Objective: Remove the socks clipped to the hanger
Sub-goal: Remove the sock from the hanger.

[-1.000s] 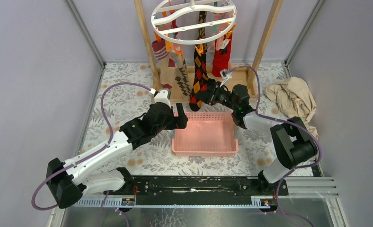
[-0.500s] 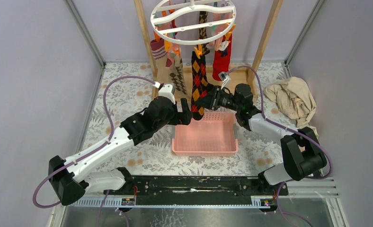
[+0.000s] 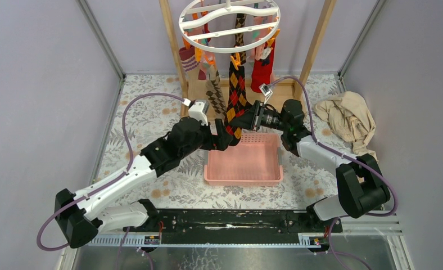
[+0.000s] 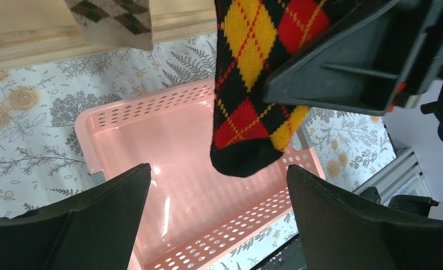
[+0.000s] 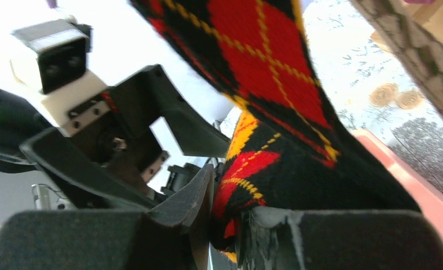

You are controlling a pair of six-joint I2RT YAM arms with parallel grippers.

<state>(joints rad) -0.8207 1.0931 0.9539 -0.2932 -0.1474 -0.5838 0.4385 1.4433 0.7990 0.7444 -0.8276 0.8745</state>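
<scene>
- Right claw (image 3: 246,119): fingers pressed together on the black, red and yellow argyle sock (image 3: 237,93), pinching the foot just above the toe. The soft knit bunches at the pads.
- Left claw (image 4: 218,171): hard black fingers spread wide, holding nothing. The sock's rounded black toe hangs between them, apparently touching neither.
- The sock's cuff sits high above both claws, caught in a small orange plastic clip (image 3: 237,58) under the round white plastic hanger ring (image 3: 194,41). The fabric runs nearly straight from clip down to the right claw.
- Directly beneath the left claw is a pink perforated plastic basket (image 4: 152,109) with a glossy floor and stiff walls.
- Beyond the left claw hangs a tan argyle sock (image 3: 212,95). Up and behind the right claw hangs a red sock (image 3: 262,70). Both are clipped.
- Risk: the knit is stretchy, so a downward pull may only lengthen the sock before the clip lets go.
- Risk: the pinch is low and on a narrow fold, and the fabric could slide out of the pads under load.
- Risk: the ring hangs free. A sideways tug would tilt or swing it and set the neighbouring socks swaying into the claws.
- Risk: the two claws sit very close, so closing the left one could strike the right finger.
- Risk: a sudden release could flick the sock past the basket wall.
</scene>
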